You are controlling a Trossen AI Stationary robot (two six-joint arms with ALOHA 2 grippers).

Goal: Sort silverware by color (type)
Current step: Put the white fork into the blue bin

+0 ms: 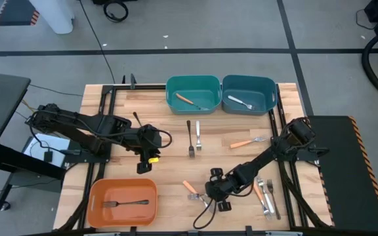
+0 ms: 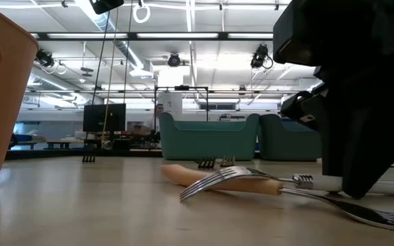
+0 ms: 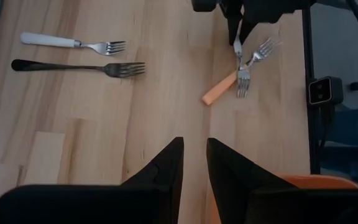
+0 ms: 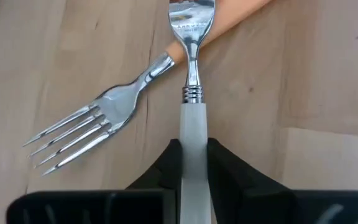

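Where the high view looks down on the surface (image 1: 169,190), the right gripper (image 1: 216,191) sits at six o'clock over crossed forks, while the left gripper (image 1: 147,157) waits at nine o'clock, farther off. In the low view, an orange-handled fork (image 2: 217,179) lies under a silver one. In the left wrist view, that arm's fingers (image 3: 166,168) stand slightly apart, holding nothing. In the right wrist view, the fingers (image 4: 166,163) pinch the white handle of a fork (image 4: 193,124), its long axis running straight ahead across the orange handle. No writing is legible.
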